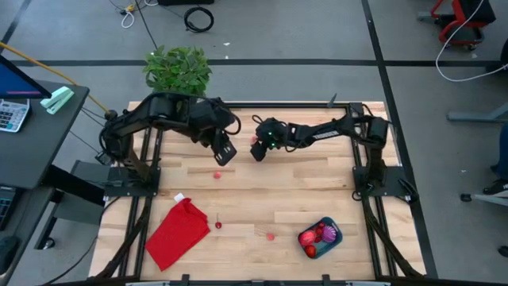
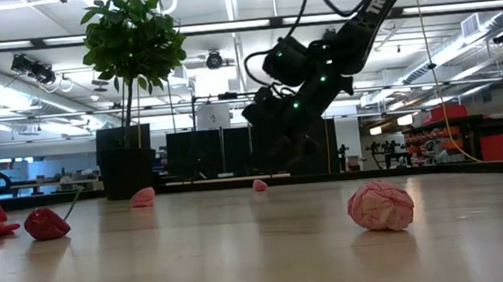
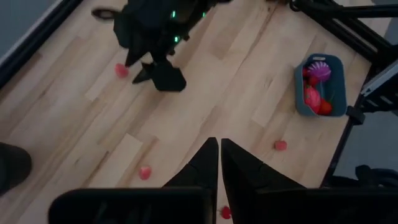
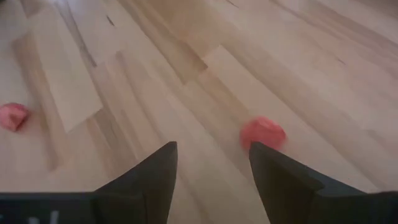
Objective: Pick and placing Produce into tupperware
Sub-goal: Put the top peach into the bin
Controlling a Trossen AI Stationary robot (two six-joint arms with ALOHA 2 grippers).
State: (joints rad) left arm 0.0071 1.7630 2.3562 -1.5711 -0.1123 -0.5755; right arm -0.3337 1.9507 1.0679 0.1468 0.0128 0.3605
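Red and small, the produce piece (image 4: 263, 132) lies on the table (image 1: 317, 191) just ahead of the right gripper (image 4: 211, 163), whose fingers stand open and hold nothing. It looks light and a little soft; a grip across its middle seems best. The tupperware (image 1: 329, 238) is well apart. The left gripper (image 3: 219, 160) waits, closed and empty.

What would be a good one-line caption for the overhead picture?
Right gripper open over a small red toy fruit; left gripper shut nearby; teal-blue plastic tub partly filled.
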